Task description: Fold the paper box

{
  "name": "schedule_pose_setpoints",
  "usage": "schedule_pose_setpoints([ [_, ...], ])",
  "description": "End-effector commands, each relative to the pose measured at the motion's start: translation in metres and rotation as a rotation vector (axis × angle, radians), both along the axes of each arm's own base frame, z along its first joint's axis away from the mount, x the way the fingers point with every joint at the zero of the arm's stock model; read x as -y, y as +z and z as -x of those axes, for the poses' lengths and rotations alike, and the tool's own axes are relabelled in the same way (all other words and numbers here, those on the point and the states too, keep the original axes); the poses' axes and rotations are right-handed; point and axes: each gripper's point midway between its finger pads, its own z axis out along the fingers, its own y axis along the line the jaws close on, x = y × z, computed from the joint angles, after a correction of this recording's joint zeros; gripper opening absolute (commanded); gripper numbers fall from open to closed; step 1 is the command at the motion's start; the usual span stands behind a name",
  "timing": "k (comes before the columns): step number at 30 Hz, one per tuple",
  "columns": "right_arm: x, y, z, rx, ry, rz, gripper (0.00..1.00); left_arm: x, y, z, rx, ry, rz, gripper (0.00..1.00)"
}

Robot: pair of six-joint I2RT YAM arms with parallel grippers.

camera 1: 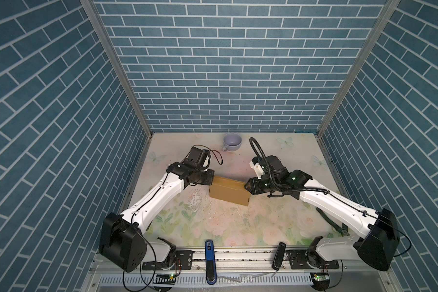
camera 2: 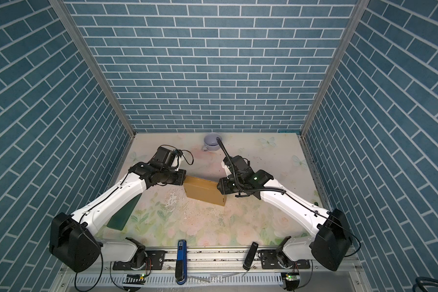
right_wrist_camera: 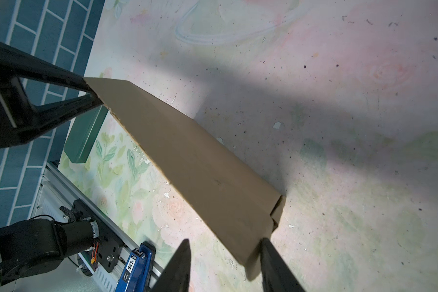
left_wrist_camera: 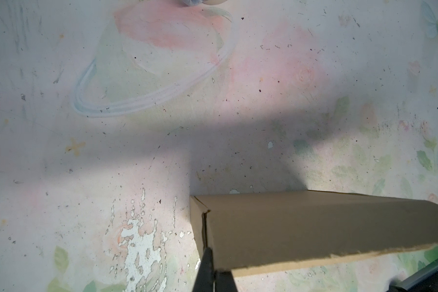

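Here left gripper (right_wrist_camera: 93, 92) pinches the paper box (right_wrist_camera: 187, 161) tight; right gripper (right_wrist_camera: 225, 240), half open, straddles its end.

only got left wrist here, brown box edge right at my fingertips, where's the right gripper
Observer: The right gripper is at the opposite end of the paper box, jaws apart with the box's corner between them.
Operator: anything behind the box
Observer: A pale cup stands upright farther back, well apart from the box.
Operator: and on my side
Observer: A dark green board lies flat, partly under the left arm.
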Motion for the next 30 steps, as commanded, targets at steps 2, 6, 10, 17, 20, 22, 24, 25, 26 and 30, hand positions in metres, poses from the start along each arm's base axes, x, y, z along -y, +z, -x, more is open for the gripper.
schedule_pose_setpoints([
  [2,0.014,-0.005,0.010,-0.041,-0.050,0.015,0.45,0.003,0.000,0.002,-0.022,-0.005,-0.002,0.00],
  [6,0.020,-0.007,0.012,-0.043,-0.066,0.021,0.46,0.004,0.000,0.002,-0.029,-0.007,-0.001,0.00],
  [10,0.020,-0.008,0.012,-0.040,-0.069,0.022,0.47,0.003,0.002,0.002,-0.036,-0.012,-0.012,0.00],
  [17,0.010,-0.007,0.007,-0.030,-0.048,0.003,0.47,0.005,0.000,0.003,-0.058,-0.024,-0.017,0.00],
  [20,0.005,-0.006,0.006,-0.034,-0.036,-0.013,0.47,0.006,0.001,0.003,-0.062,-0.023,-0.013,0.00],
  [22,0.002,-0.003,0.005,-0.037,-0.031,-0.020,0.47,0.006,0.002,0.004,-0.064,-0.022,-0.011,0.00],
  [24,-0.001,-0.001,0.005,-0.039,-0.021,-0.035,0.47,0.006,0.001,0.003,-0.068,-0.022,-0.014,0.00],
  [25,-0.003,0.000,0.005,-0.039,-0.019,-0.041,0.47,0.006,0.001,0.003,-0.068,-0.022,-0.012,0.00],
  [26,-0.004,0.001,0.004,-0.039,-0.017,-0.046,0.46,0.007,0.001,0.003,-0.068,-0.023,-0.010,0.00],
  [30,-0.009,0.004,0.004,-0.040,-0.006,-0.063,0.46,0.008,0.000,0.004,-0.074,-0.028,-0.009,0.00],
])
